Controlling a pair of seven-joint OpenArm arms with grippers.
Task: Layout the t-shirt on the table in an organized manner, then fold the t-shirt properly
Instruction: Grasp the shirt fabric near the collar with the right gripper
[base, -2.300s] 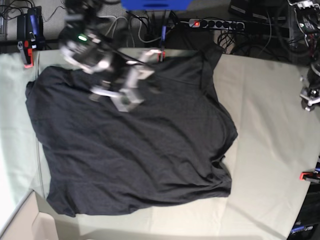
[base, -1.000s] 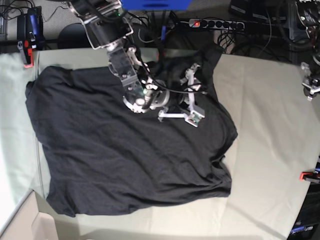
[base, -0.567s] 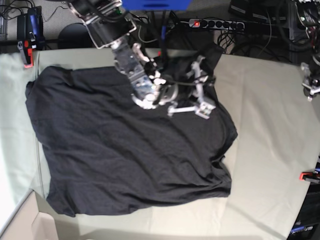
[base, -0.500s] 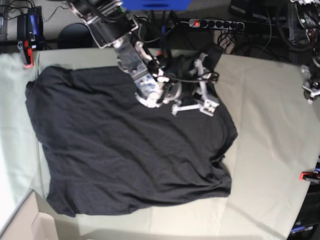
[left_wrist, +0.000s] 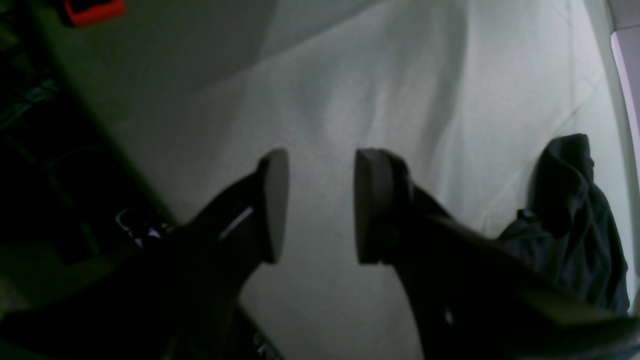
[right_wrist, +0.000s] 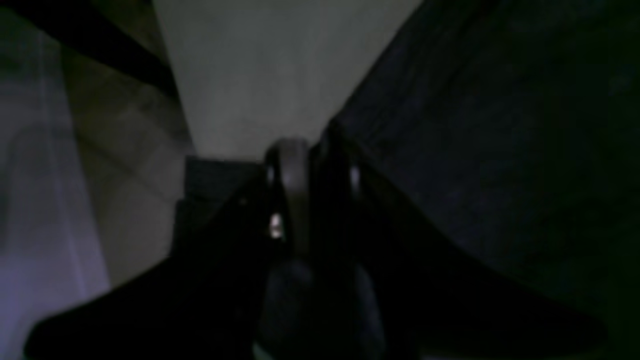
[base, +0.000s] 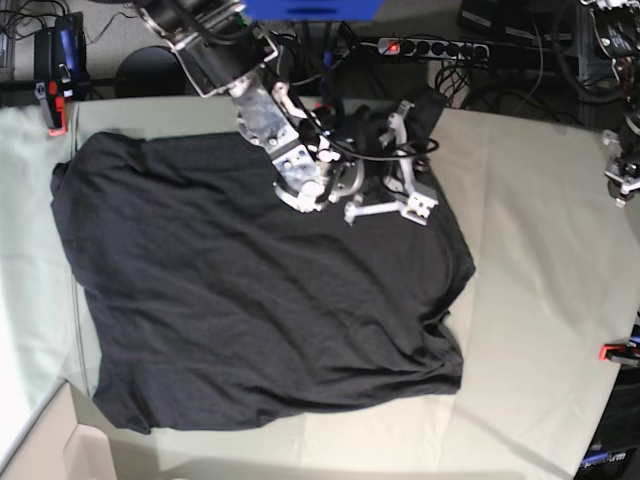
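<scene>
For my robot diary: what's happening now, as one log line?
right gripper: closing on t-shirt edge | left gripper: open, over table | t-shirt: spread out, unfolded

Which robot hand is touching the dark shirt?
The right gripper, at the t-shirt far edge, its jaws nearly together. The left gripper hangs over bare table, open and empty.

We count one t-shirt (base: 260, 290), one table (base: 530, 250), two grippers, the right gripper (base: 405, 160) and the left gripper (left_wrist: 320, 205), three red clamps (base: 55, 110) along the table's edges and one power strip (base: 430, 47).
</scene>
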